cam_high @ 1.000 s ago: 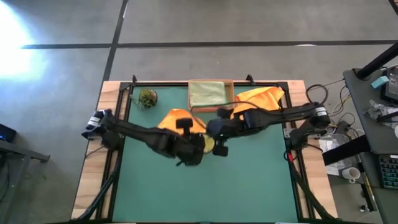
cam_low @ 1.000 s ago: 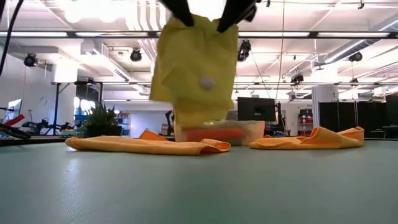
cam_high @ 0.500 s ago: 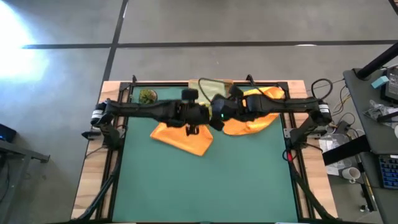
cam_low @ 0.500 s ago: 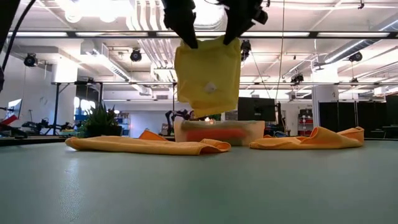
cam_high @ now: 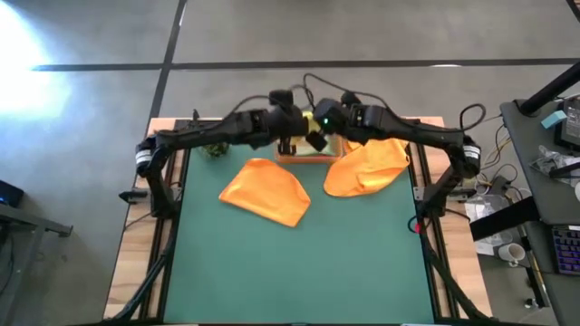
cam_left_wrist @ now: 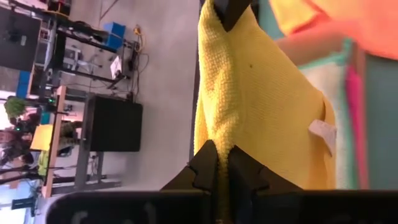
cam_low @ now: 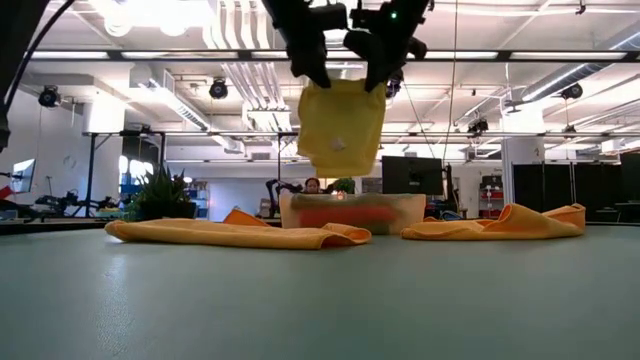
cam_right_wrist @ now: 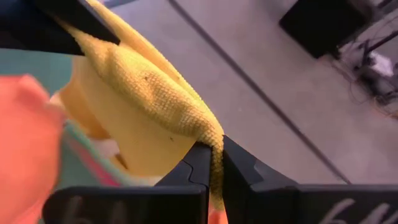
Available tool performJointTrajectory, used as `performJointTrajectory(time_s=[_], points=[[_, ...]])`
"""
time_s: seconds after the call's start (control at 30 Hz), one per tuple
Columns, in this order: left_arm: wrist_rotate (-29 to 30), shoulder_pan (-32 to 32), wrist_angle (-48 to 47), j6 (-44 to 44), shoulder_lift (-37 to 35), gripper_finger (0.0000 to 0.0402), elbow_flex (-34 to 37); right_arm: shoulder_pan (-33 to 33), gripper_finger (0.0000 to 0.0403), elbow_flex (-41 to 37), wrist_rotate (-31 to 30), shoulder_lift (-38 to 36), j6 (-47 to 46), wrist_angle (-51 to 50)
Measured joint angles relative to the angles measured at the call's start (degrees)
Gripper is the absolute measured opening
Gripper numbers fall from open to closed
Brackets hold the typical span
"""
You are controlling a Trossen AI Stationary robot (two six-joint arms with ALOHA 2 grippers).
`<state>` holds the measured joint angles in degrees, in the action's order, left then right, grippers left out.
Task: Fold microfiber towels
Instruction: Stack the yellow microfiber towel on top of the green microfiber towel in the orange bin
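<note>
Yellow microfiber towel [cam_low: 341,125]: folded, hanging in the air above the cardboard tray [cam_low: 350,212] at the table's far edge, held by its two upper corners; left gripper [cam_low: 309,68] pinched tight on one corner, right gripper [cam_low: 380,62] pinched tight on the other, the cloth drooping below and between them, clear of the tray; a small white tag shows on its face. Orange towel [cam_high: 265,189]: lying loosely folded on the green table mat [cam_high: 299,272], left of centre. Second orange towel [cam_high: 365,167]: crumpled just right of the tray, near the mat's right border. From above, both arms cover most of the yellow towel and the tray, whose contents show only as pink and pale strips. Potted plant [cam_low: 160,195] at the far left corner, partly behind the left arm. Near half of the mat lies bare, well apart from both grippers
</note>
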<state>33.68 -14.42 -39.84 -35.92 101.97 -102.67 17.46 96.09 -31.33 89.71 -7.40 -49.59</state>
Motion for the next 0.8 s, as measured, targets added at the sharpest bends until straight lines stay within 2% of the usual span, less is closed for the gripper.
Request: performJointTrajectory(time_s=[0.17,0.33,0.57,0.8], points=[[-3.21,-4.66,5.39,-2.54,0.32,0.0001,0.17,5.15,0.0012,0.00,3.25,0.31,6.95,7.39],[-6.58,-9.25,8.30,-6.12,2.06,0.0001,0.27,10.81,0.0012,0.00,12.15,1.46,10.99,12.57],[-7.54,-13.48,14.91,-13.07,6.06,0.0001,0.68,16.32,0.0012,0.00,18.37,3.45,12.55,15.37],[-7.34,-15.87,21.55,-18.95,9.08,0.0001,0.81,19.47,0.0012,0.00,21.09,6.79,19.39,17.84]])
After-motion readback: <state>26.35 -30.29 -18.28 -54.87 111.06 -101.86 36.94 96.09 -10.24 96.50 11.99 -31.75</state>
